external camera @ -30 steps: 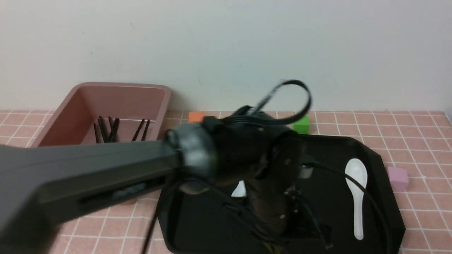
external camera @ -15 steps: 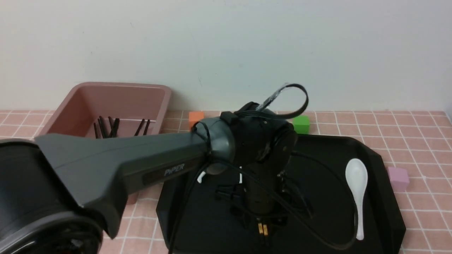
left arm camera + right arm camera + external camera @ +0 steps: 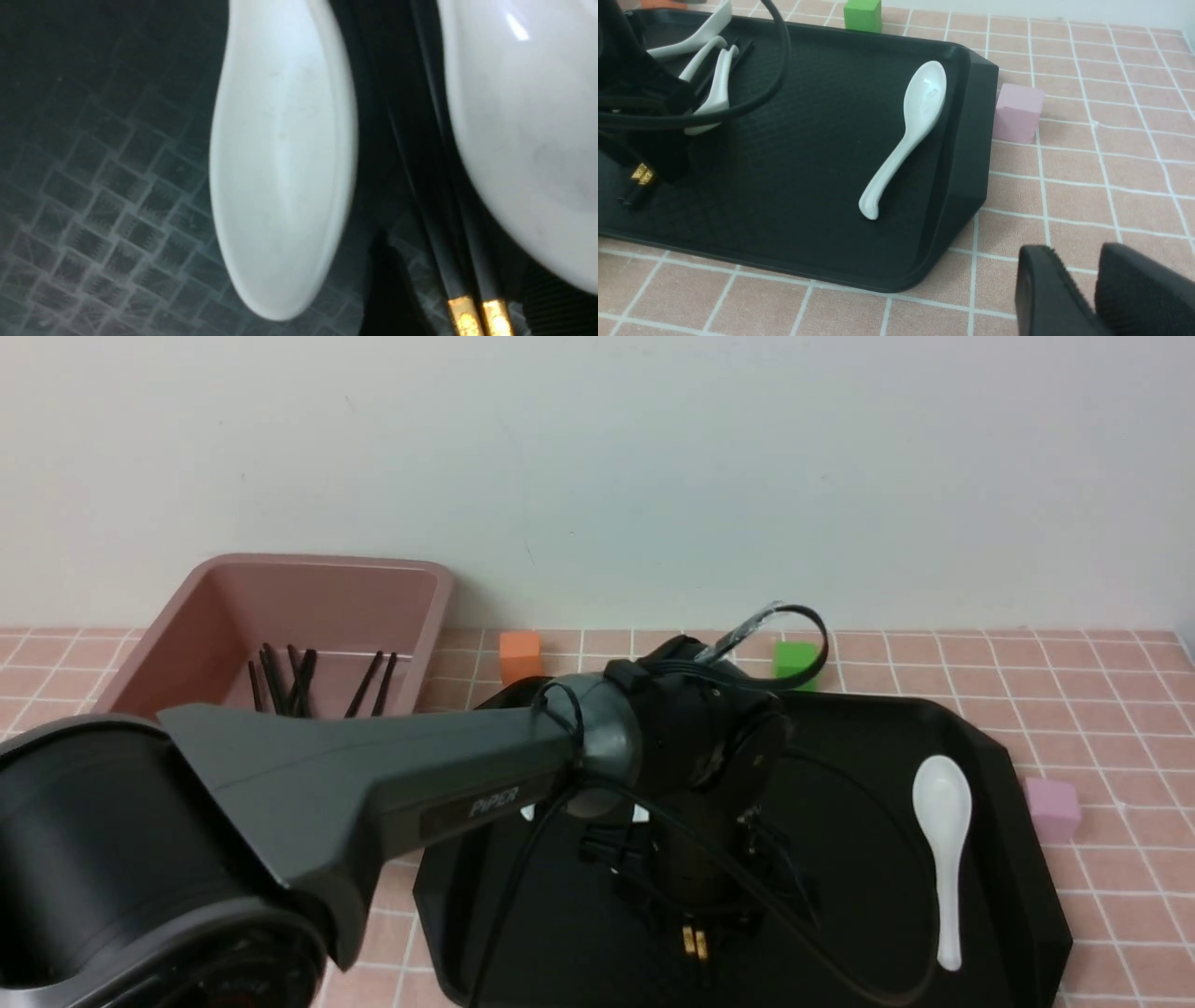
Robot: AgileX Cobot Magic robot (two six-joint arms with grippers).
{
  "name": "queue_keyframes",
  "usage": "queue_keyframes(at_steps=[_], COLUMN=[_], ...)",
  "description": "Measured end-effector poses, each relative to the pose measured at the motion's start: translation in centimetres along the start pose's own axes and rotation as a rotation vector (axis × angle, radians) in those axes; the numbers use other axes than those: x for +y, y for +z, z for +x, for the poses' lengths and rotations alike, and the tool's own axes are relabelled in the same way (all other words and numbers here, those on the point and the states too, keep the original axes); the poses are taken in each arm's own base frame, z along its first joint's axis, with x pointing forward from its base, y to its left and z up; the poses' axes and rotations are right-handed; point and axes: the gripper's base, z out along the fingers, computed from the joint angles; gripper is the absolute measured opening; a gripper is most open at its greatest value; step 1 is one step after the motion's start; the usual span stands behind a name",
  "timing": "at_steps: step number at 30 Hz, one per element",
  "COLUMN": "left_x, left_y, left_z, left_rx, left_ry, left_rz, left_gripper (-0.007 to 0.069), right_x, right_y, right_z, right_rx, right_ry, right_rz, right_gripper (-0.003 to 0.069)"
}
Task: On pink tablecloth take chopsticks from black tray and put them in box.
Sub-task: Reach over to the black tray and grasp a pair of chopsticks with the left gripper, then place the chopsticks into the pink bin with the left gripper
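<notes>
Left hand [image 3: 693, 933] points straight down over the black tray [image 3: 798, 186], close to its near edge, with the fingers parted and standing on either side of the chopsticks [image 3: 467, 284] — astride them, from where I stand, not clamped on them. The pair lies flat on the tray floor, the two sticks touching side by side, gold bands toward the near edge and the thin ends running off between the bowls of two white spoons [image 3: 280, 163]. One bowl sits just beside the sticks. The other seems to lap over them, though I cannot be sure.

A third white spoon [image 3: 943, 840] lies alone by the tray's right edge, bowl toward the far side. The arm's black cable [image 3: 794, 635] loops up above the wrist.

The right hand [image 3: 1094, 261] hangs low over the pink tablecloth [image 3: 1102, 709] off the tray's near right corner, its fingers only slightly apart and holding nothing.

The box [image 3: 201, 616] stands at the far left of the desk against the wall, well apart from the pair on the tray, and several more chopsticks [image 3: 289, 677] lean inside it. Along the tray's far edge sit an orange cube [image 3: 520, 655] and a green cube [image 3: 795, 665] — a pink cube [image 3: 1053, 809] rests on the cloth just beside the right edge.
</notes>
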Motion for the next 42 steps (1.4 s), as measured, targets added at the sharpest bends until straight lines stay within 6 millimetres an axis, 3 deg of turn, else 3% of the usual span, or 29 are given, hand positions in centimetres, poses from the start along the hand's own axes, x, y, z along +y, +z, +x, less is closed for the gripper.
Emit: queue_keyframes(at_steps=[2, 9, 11, 23, 25, 26, 29, 35, 42], left_x=[0.0, 0.2, 0.3, 0.9, 0.8, 0.8, 0.8, 1.6, 2.4], left_y=[0.0, 0.0, -0.1, -1.2, -3.6, -3.6, -8.0, -13.8, -17.3], left_z=[0.0, -0.1, -0.1, 0.0, 0.0, 0.1, 0.3, 0.8, 1.3], left_rx=[-0.001, -0.013, -0.016, -0.021, -0.05, -0.048, -0.101, -0.174, -0.228], left_ry=[0.002, -0.017, -0.029, -0.04, -0.022, -0.019, 0.012, 0.037, 0.071], left_rz=[-0.001, -0.026, -0.037, -0.094, -0.081, -0.082, -0.045, -0.006, 0.009], left_gripper=[0.036, 0.0144, 0.0122, 0.0123, 0.0123, 0.0123, 0.0123, 0.0123, 0.0123], right_x=[0.0, 0.0, 0.0, 0.0, 0.0, 0.0, 0.0, 0.0, 0.0], right_y=[0.0, 0.0, 0.0, 0.0, 0.0, 0.0, 0.0, 0.0, 0.0], right_z=[0.0, 0.0, 0.0, 0.0, 0.0, 0.0, 0.0, 0.0, 0.0], right_rx=[0.0, 0.0, 0.0, 0.0, 0.0, 0.0, 0.0, 0.0, 0.0], right_ry=[0.0, 0.0, 0.0, 0.0, 0.0, 0.0, 0.0, 0.0, 0.0], right_rz=[0.0, 0.0, 0.0, 0.0, 0.0, 0.0, 0.0, 0.0, 0.0], right_gripper=[0.0195, 0.02, 0.02, 0.0203, 0.0203, 0.0203, 0.0203, 0.0203, 0.0203])
